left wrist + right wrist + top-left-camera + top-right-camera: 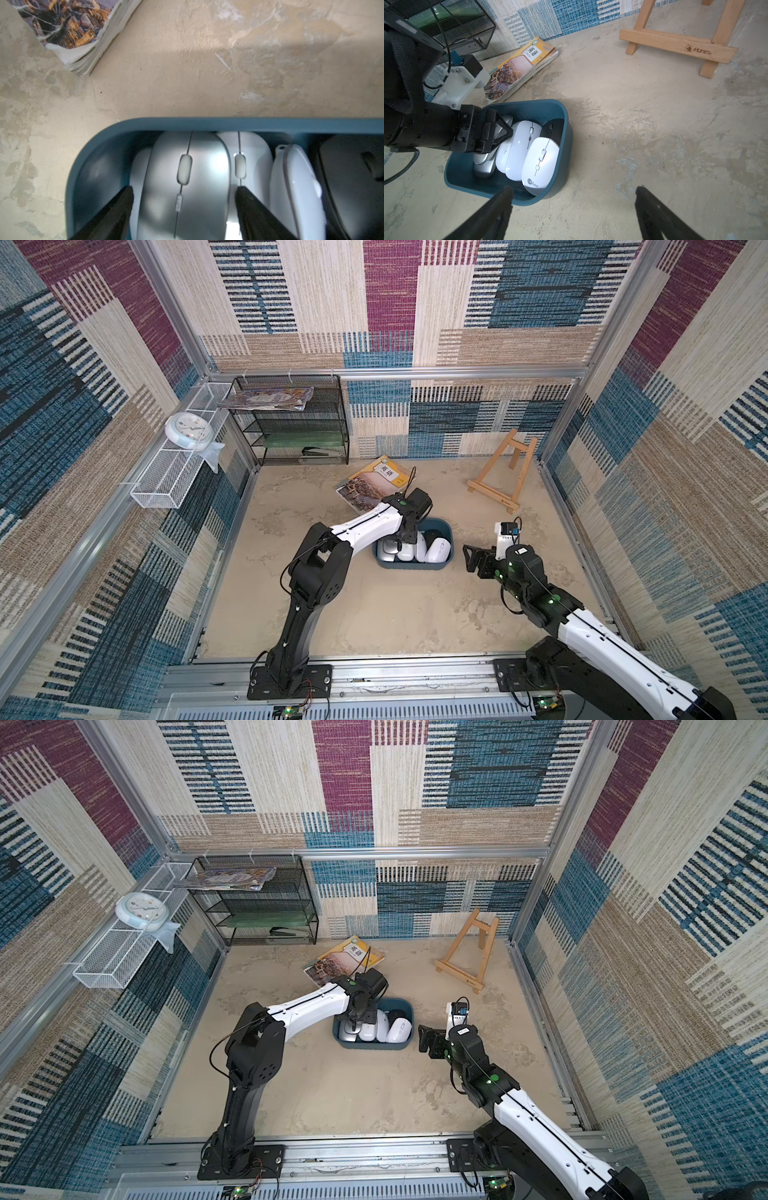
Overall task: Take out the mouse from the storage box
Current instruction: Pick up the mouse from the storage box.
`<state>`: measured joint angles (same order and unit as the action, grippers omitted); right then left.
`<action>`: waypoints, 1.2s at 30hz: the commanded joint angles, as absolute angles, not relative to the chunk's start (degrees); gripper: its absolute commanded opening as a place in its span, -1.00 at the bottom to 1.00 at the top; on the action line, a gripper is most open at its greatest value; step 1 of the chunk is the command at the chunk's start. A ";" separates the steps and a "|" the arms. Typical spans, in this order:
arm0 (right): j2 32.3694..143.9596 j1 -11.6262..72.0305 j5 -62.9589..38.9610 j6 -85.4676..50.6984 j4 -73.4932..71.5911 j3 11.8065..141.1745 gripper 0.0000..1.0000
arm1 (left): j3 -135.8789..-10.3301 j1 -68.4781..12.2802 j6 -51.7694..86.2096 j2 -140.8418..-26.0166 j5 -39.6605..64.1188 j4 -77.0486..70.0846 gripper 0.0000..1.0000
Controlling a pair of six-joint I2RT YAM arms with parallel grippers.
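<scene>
The left end effector (184, 188) is spread wide astride the silver mouse (203, 166) in the box (207, 124). The right end effector (574, 189) is wide and empty. Closing could pinch the tight-packed white mouse (253, 155) too.

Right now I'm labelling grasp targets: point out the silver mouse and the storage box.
silver mouse (199, 187), left wrist view, on its top shell.
storage box (566, 145), right wrist view, on its outer side wall.

Textbook (371, 485) lies flat on desk (415, 614), far centre. Wooden easel (500, 472) stands far right. Black mesh rack (291, 423) far left: magazine (266, 398) on top, stapler (319, 452) on bottom shelf. White wire basket (166, 485) along left wall carries a clock (189, 430).
</scene>
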<state>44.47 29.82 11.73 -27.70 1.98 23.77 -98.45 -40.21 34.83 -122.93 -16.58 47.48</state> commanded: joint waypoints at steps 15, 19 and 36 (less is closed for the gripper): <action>44.91 29.84 11.45 -28.03 2.15 24.60 0.90 | -93.76 -39.15 36.34 -122.83 -13.40 48.56 0.55; 44.82 29.83 11.69 -27.99 2.10 24.52 0.90 | -91.44 -38.18 37.06 -122.50 -10.78 46.13 0.56; 46.74 29.85 11.07 -27.69 3.24 27.68 0.90 | -86.19 -37.61 37.31 -116.26 -8.16 40.34 0.11</action>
<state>46.50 29.80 11.44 -27.73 3.49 27.11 -87.18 -37.43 37.93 -117.45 -9.56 34.13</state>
